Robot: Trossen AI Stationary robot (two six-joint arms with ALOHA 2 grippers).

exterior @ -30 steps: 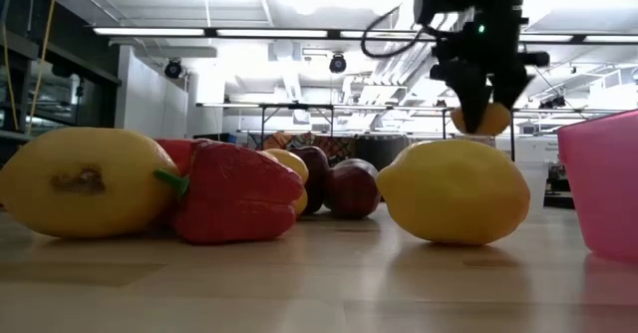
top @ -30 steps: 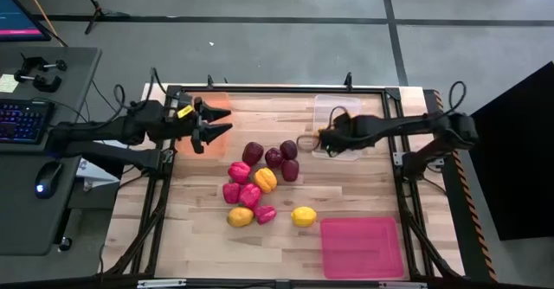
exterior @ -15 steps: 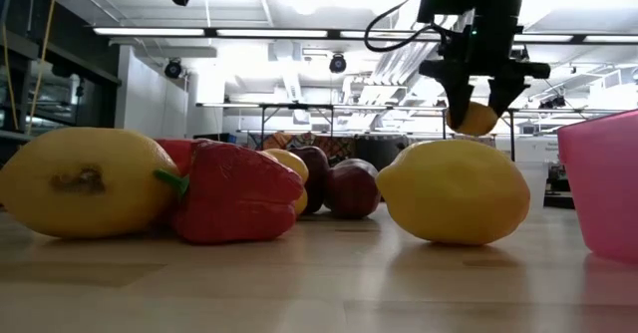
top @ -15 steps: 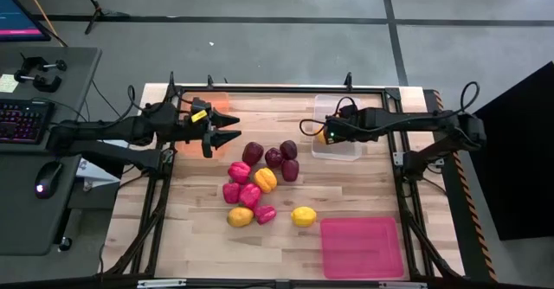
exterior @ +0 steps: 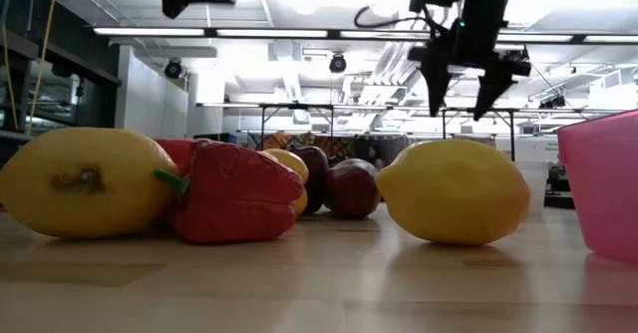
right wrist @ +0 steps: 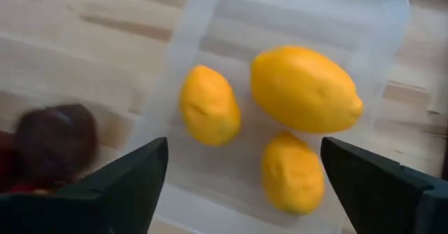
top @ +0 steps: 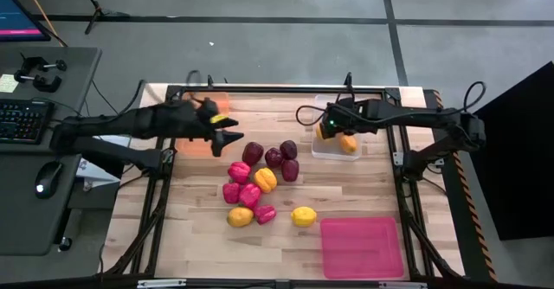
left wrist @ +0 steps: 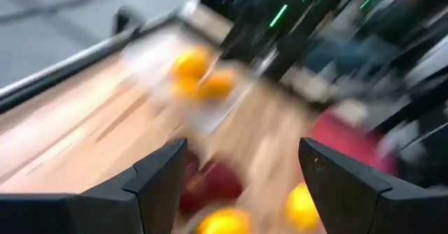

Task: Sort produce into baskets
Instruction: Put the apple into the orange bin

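Observation:
My right gripper (top: 320, 131) is open and empty above the clear tray (top: 333, 107) at the far right; in the low view it (exterior: 461, 82) hangs high. Three yellow-orange citrus fruits (right wrist: 304, 90) lie on the floor of the clear tray (right wrist: 210, 24). My left gripper (top: 229, 140) is open and empty, above the table between the orange tray (top: 216, 116) and the produce pile (top: 265, 180). The pile holds maroon fruits (top: 253, 153), red peppers (top: 238, 171), an orange pepper and two yellow fruits (top: 303, 216). The pink tray (top: 362, 246) lies at the near right.
The dark frame rail (top: 277, 88) runs along the table's far edge. In the low view a yellow fruit (exterior: 454, 191), a red pepper (exterior: 234, 193) and another yellow fruit (exterior: 85, 181) stand close in front, with the pink tray's wall (exterior: 603, 183) at right.
My right gripper, holding a yellow-orange citrus, has gone a little toward the far edge over the clear tray and has opened; the citrus has dropped into the tray. My left gripper has gone toward the table's right, from over the orange tray toward the produce pile.

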